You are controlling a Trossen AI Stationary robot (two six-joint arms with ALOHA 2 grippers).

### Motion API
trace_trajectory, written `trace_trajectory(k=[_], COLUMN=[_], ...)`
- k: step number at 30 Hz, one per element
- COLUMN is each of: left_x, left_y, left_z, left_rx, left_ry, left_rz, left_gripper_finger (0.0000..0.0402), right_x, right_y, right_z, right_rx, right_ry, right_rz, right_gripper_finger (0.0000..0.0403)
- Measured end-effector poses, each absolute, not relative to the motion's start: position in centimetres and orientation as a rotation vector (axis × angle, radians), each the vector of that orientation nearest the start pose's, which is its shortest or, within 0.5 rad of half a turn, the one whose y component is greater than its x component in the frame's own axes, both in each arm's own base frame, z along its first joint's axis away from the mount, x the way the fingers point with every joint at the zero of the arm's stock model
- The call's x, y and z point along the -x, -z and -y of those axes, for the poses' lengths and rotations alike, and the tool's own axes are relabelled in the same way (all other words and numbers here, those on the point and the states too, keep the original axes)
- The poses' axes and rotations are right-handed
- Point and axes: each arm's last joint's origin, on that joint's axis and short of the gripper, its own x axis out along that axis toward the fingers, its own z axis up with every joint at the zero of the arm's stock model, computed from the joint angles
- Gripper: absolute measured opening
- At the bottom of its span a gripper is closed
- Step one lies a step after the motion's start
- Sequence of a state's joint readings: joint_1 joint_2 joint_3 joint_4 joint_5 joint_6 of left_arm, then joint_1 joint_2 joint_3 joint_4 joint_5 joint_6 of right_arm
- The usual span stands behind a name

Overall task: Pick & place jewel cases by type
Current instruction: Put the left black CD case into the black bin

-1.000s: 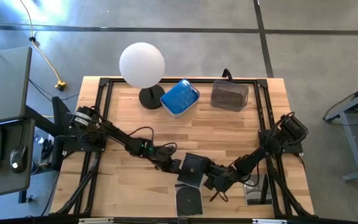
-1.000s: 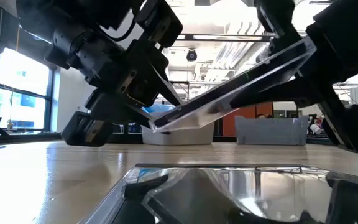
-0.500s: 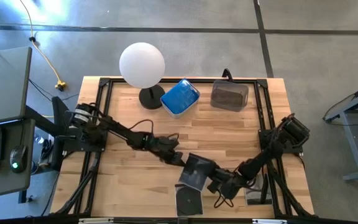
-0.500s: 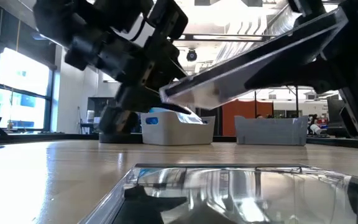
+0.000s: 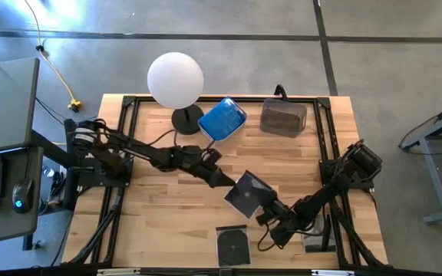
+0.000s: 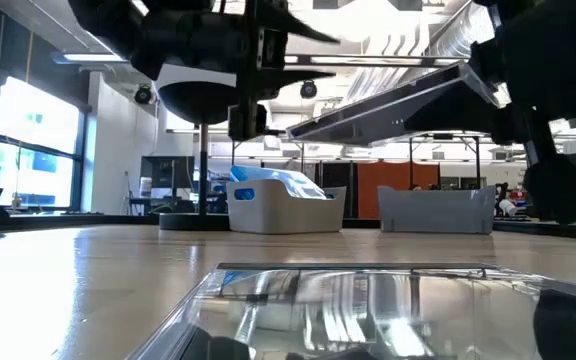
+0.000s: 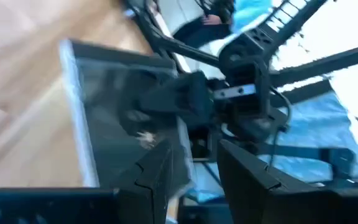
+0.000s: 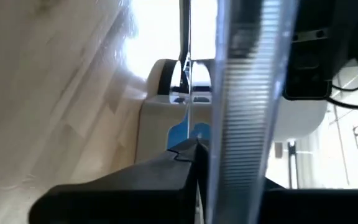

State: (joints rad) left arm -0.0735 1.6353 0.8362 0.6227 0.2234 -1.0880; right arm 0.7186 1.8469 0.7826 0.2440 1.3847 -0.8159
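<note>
The right hand lifts the clear case higher, toward frame centre.
My closed right hand [image 5: 268,210] alone grips one edge of the clear jewel case [image 5: 249,192]; it has risen off the desk [image 5: 159,222], suggesting a handover.

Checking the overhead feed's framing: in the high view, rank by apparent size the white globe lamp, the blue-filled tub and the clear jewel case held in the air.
1. White globe lamp, largest.
2. Blue-filled tub and held clear jewel case: look about alike, and the case is lifted nearer the camera, so no ranking.
</note>
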Motion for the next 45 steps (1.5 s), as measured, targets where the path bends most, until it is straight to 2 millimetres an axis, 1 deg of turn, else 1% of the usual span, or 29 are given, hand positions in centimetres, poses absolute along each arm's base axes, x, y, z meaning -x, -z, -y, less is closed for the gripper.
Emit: trace_trajectory(k=[2, 5, 7, 9, 11, 14, 19, 24, 29, 32, 35, 39, 45], left_x=[-34.1, -33.7, -33.5, -33.0, -32.5, -31.7, -30.9, -30.7, -30.7, -30.7, -30.7, -30.7, -30.7], left_y=[-22.4, -23.6, -24.3, -25.3, -26.4, -27.7, -29.0, -29.1, -28.9, -28.7, -28.5, -28.3, -28.3], left_z=[2.8, 2.4, 2.5, 2.5, 2.5, 2.5, 2.4, 2.4, 2.4, 2.5, 2.5, 2.5, 2.5], left_rx=[1.068, 1.031, 0.996, 0.952, 0.899, 0.835, 0.797, 0.772, 0.774, 0.775, 0.776, 0.779, 0.749], left_ry=[0.174, 0.213, 0.25, 0.278, 0.303, 0.324, 0.343, 0.346, 0.336, 0.344, 0.345, 0.337, 0.34], left_rz=[-0.291, -0.255, -0.229, -0.201, -0.155, -0.11, -0.062, -0.071, -0.098, -0.123, -0.137, -0.156, -0.15], left_gripper_finger=[0.0124, 0.0124, 0.0124, 0.0124, 0.0124, 0.0124, 0.0124, 0.0124, 0.0124, 0.0124, 0.0124, 0.0124, 0.0124], right_x=[-25.4, -25.5, -25.5, -25.5, -25.6, -25.3, -24.0, -21.9, -19.5, -18.1, -17.1, -16.6, -16.1], right_y=[-11.9, -12.0, -12.2, -12.5, -13.2, -14.6, -18.2, -22.4, -26.4, -27.9, -28.1, -27.1, -25.6], right_z=[-18.4, -17.9, -17.5, -16.9, -16.0, -13.8, -9.6, -5.5, -2.1, -0.5, 0.7, 2.0, 4.1], right_rx=[1.486, 1.508, 1.537, 1.537, 1.46, 1.378, 1.229, 1.054, 0.859, 0.735, 0.636, 0.475, 0.297], right_ry=[0.475, 0.578, 0.654, 0.66, 0.693, 0.775, 0.89, 0.987, 1.014, 1.028, 1.001, 0.958, 1.012], right_rz=[-0.679, -0.698, -0.72, -0.734, -0.721, -0.729, -0.736, -0.71, -0.61, -0.525, -0.481, -0.486, -0.551], right_gripper_finger=[0.0007, 0.0006, 0.0013, 0.0022, 0.0026, 0.0023, 0.0015, 0.0019, 0.0022, 0.0023, 0.0023, 0.0024, 0.0025])
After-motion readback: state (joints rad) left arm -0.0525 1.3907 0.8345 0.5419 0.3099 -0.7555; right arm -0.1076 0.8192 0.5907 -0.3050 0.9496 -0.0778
